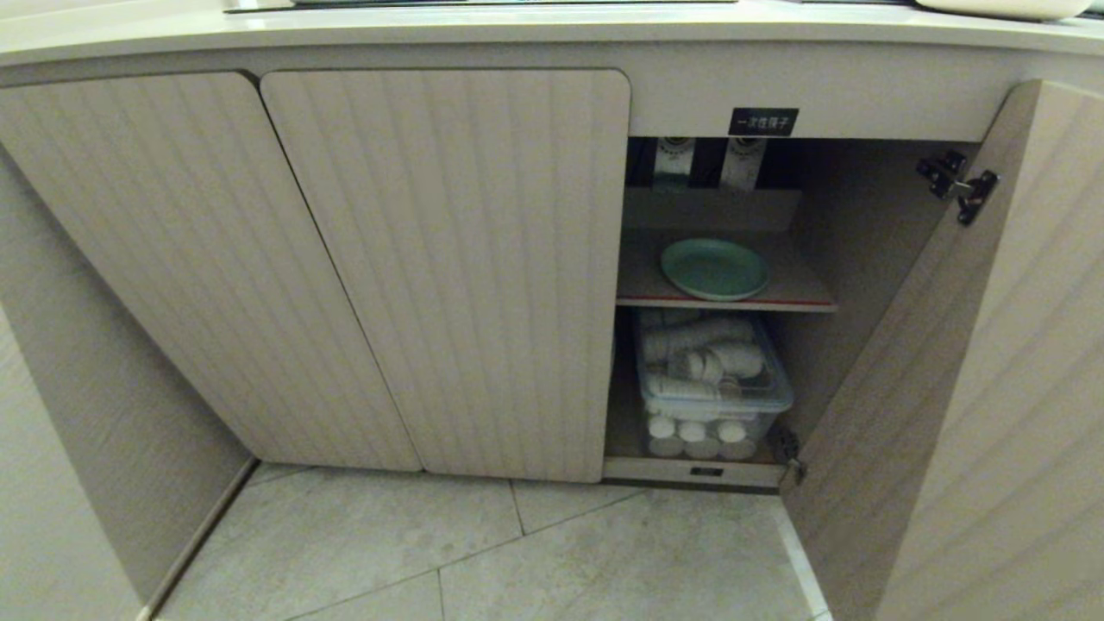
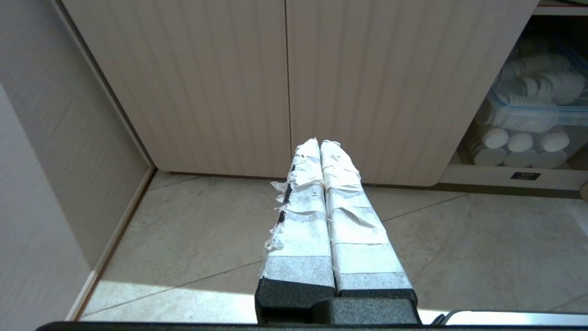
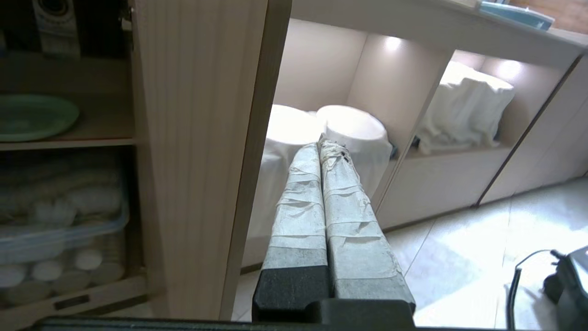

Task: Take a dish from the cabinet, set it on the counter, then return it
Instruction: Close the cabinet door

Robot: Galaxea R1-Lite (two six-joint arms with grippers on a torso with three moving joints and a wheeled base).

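Observation:
The pale mint-green dish lies on the red-edged inner shelf of the beige cabinet, whose right door stands swung open. The counter runs along the top above the doors. Neither arm shows in the head view. My right gripper is shut and empty, hanging outside the open door's edge, with the dish off to its side inside the cabinet. My left gripper is shut and empty, low over the floor before the closed doors.
Below the shelf a clear lidded bin holds white round containers. A black label sits above the opening. Open niches with white-draped objects lie beyond the door. A black device with a cable rests on the tiled floor.

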